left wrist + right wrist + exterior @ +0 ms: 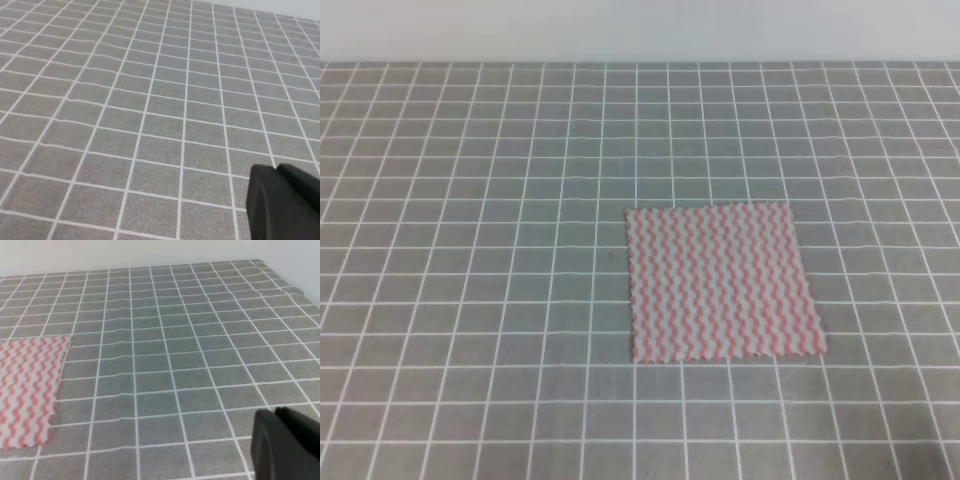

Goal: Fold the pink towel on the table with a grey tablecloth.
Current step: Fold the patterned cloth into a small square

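Observation:
The pink towel (720, 282) lies flat and unfolded on the table with a grey tablecloth (470, 200), right of centre, as a square of pink-and-white zigzag stripes. In the right wrist view the pink towel (27, 385) fills the left edge, its right side and near corner showing. Neither arm appears in the exterior high view. One black finger (282, 202) of my left gripper shows at the bottom right of the left wrist view, above bare grid cloth (150, 100). A similar black finger (287, 445) of my right gripper shows low right, well right of the towel.
A white wall runs along the table's far edge (640, 62). The grey cloth has slight ripples (125, 305) near the towel and at its far right corner (280, 282).

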Controlling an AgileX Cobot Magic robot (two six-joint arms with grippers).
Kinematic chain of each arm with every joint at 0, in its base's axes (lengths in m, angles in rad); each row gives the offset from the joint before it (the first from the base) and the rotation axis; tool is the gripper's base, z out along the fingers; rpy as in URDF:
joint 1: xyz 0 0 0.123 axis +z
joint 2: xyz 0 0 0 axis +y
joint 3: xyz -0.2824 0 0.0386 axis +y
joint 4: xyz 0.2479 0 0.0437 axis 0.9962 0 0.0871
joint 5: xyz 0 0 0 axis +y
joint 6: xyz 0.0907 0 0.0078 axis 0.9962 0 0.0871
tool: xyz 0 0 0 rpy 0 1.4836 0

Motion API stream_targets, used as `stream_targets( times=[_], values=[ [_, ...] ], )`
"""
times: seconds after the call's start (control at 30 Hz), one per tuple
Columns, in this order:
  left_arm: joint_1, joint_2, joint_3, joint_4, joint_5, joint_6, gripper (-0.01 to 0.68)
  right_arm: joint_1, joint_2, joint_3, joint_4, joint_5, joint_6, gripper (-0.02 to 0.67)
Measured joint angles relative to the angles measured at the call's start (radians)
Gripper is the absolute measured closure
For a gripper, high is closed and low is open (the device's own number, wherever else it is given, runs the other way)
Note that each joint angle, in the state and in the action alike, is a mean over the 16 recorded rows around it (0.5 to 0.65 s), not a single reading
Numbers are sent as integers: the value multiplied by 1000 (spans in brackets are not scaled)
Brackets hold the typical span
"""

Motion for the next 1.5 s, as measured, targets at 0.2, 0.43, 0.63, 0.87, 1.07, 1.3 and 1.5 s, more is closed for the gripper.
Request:
stream_targets(
  times=[0.2,0.43,0.63,0.87,1.07,1.3,1.5],
  values=[
    [0,-2,1,0,-1,0,675,0,0,2,0,-1,0,666],
    [0,0,0,-2,-15,0,675,0,0,5,0,-6,0,666],
    [0,-2,0,-9,-62,-1,675,0,0,7,1,-24,0,666],
    [0,5,-5,-53,-149,-1,676,0,1,11,69,-48,0,666],
    [0,9,-6,-150,-231,-2,676,0,1,14,314,-60,2,665],
    [-4,11,-6,-379,-292,-4,676,0,1,13,846,-100,2,666],
    [-11,9,-6,-567,-319,-5,676,0,1,13,1177,-176,-61,666]
  ],
)
